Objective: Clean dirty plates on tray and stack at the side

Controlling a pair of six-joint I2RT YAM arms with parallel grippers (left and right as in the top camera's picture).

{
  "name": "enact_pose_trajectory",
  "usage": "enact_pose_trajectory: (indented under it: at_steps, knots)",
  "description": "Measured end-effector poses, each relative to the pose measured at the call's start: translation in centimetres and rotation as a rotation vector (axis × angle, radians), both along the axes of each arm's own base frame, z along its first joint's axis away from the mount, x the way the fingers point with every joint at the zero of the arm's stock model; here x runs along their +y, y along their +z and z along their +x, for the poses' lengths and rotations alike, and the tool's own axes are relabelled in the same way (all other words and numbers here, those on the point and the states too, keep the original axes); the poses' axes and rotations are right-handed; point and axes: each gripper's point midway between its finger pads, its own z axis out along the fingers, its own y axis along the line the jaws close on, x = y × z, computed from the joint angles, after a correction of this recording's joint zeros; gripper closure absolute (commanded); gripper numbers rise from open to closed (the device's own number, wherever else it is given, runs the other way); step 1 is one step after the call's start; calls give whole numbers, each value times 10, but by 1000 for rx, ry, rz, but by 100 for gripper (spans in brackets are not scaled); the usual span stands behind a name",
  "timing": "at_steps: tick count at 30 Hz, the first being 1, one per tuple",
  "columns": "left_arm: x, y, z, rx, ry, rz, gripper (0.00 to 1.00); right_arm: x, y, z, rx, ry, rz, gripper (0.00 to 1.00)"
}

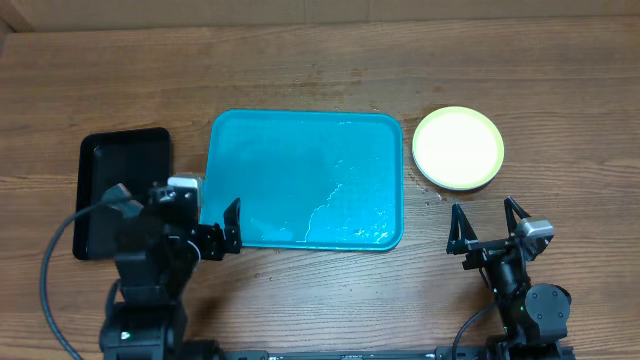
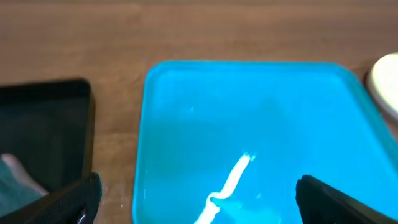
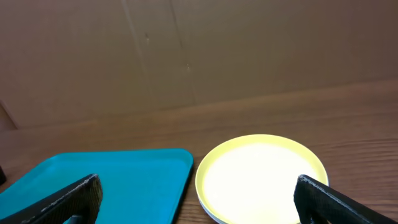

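Presently, we record the plates (image 1: 458, 147) on the desk (image 1: 330, 295), just right of the tray (image 1: 290, 160); only the yellow-green-rimmed top shows.
Both the left gripper (image 1: 219, 232) and right gripper (image 1: 487, 225) spread wide; each holds nothing.

The counter (image 1: 320, 70) is seen from straight above in the overhead view. The left wrist view is angled down toward 12 o'clock, close over the tray (image 2: 249, 124). The right wrist view is set low, faced toward 12 o'clock. The tray is shared by all three.
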Motion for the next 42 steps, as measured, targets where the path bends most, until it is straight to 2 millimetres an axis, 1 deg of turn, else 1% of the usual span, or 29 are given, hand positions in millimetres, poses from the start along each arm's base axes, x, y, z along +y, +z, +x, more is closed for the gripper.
enact_pose_trajectory:
  at_steps: [3, 4, 8, 11, 17, 18, 20, 22, 25, 28, 31, 36, 42]
  knots:
    - [3, -21, 2, -38, 15, 15, 0, 0, 0, 0, 0, 0, 0, 0]
    - [4, -32, 1, -57, 18, 19, 1, 0, 0, 0, 0, 0, 0, 0]
    - [4, -43, -4, -153, 19, 24, 0, 0, 0, 0, 0, 0, 0, 0]
    - [5, -45, -6, -237, 22, 27, 0, 0, 0, 0, -1, 0, 0, 0]
    - [5, -36, -5, -420, 28, 34, 0, 0, 0, 0, -1, 0, -1, 0]
    - [5, -38, -5, -447, 28, 34, 0, 0, 0, 0, 0, 0, 0, 0]
    - [6, -43, -5, -453, 33, 35, 0, 0, 0, 0, 0, 0, 0, 0]
    - [8, -42, -6, -469, 49, 32, 0, 0, 0, 0, 0, 0, 0, 0]
    - [19, -35, -8, -494, 123, -3, 0, 0, 0, 0, -1, 0, 0, 0]
    - [29, -41, -10, -471, 203, -47, 0, 0, 0, 0, 0, 0, 0, 0]
    - [34, -41, -11, -468, 245, -71, 0, 0, 0, 0, 0, 0, 0, 0]
    - [37, -41, -11, -468, 266, -92, 0, 0, 0, 0, -1, 0, 0, 0]
    - [36, -42, -11, -467, 256, -69, 0, 0, 0, 0, 0, -1, 0, 0]
